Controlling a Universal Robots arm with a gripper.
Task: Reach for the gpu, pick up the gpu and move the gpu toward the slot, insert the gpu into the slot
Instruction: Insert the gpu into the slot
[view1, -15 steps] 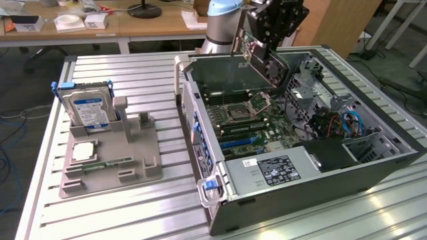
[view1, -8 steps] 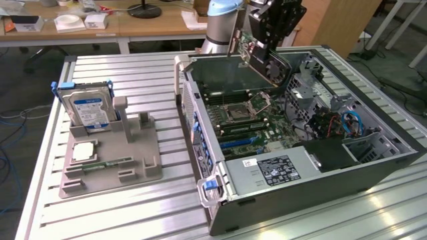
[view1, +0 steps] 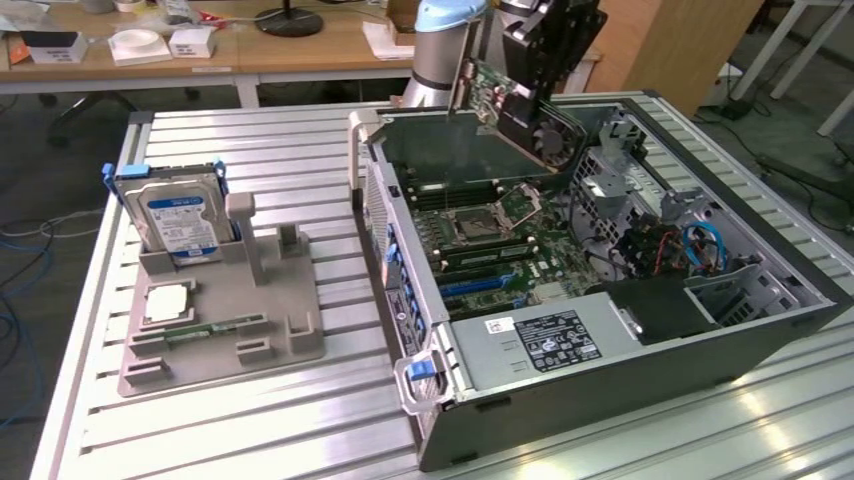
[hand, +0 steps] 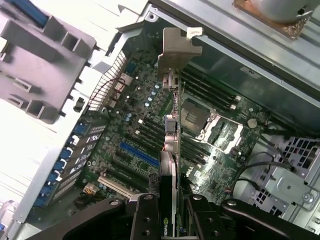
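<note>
arm (view1: 447, 40) comes in from the far side of the worktop (view1: 267, 420), w/ the gripper (view1: 545, 88) over the open pc case (view1: 601, 400). fingers (hand: 147, 217) are clamped on the gpu (view1: 514, 105), one each side of the card's top edge. gpu is up in the air, tilted, above the far end of the case interior, not touching the motherboard (view1: 494, 230). its silver bracket end is toward the exterior view's left and its fan end toward the exterior view's right. in the wrist view the gpu (hand: 170, 130) is seen edge-on, running away from the gripper (hand: 172, 222), w/ the bracket at the far tip, hanging over the board near the cpu socket (hand: 200, 120). blue slot (hand: 139, 155) lies just beside the card's line, apart from it and w/ nothing in it. on the exterior view's left, well apart from the case, is a grey holder (view1: 227, 310) w/ a blue-labelled hard drive (view1: 180, 220) standing upright in it and a small memory stick (view1: 214, 328) set on its long edge.
</note>
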